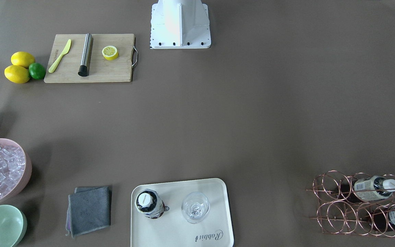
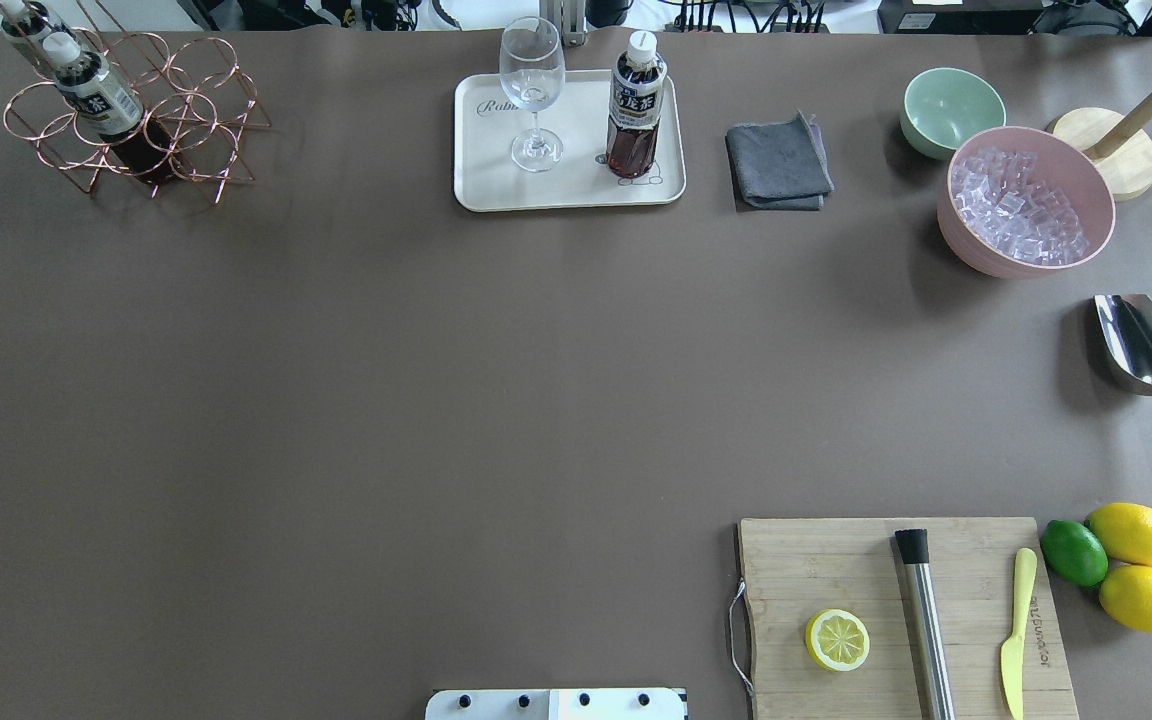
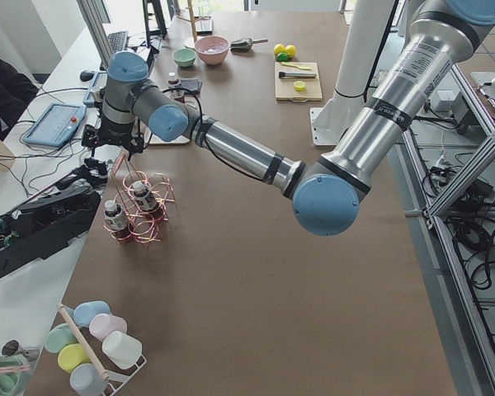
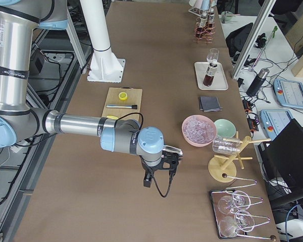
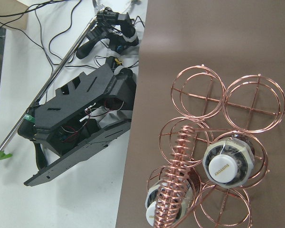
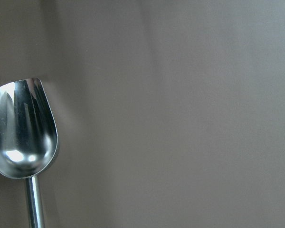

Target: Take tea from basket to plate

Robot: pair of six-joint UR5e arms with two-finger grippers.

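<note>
Tea: one bottle (image 2: 634, 105) stands upright on the plate (image 2: 496, 170), at the end with the bear drawing; two more bottles (image 5: 227, 161) (image 5: 156, 209) sit in rings of the basket (image 5: 180, 166), white caps toward my left wrist camera.
Basket: at the table's far corner on my left, well apart from the plate.
My left gripper (image 3: 114, 148): hangs over the basket; my fingers are spread.
My right gripper (image 4: 150, 177): over bare table near the steel scoop (image 6: 23, 130); its fingers are open.
In the way: the basket's coiled handle rises between the two caps; a wine glass (image 2: 533, 80) shares the plate, just beside the bottle.
Surface: a plain brown table (image 2: 386, 400).
Around: grey cloth (image 2: 778, 162), mint bowl (image 2: 951, 108), pink bowl (image 2: 976, 250) of ice, cutting board (image 2: 836, 560) with a lemon half (image 2: 837, 640).
Room: white benches with cables and black gear (image 5: 80, 128) past the table's edge.
</note>
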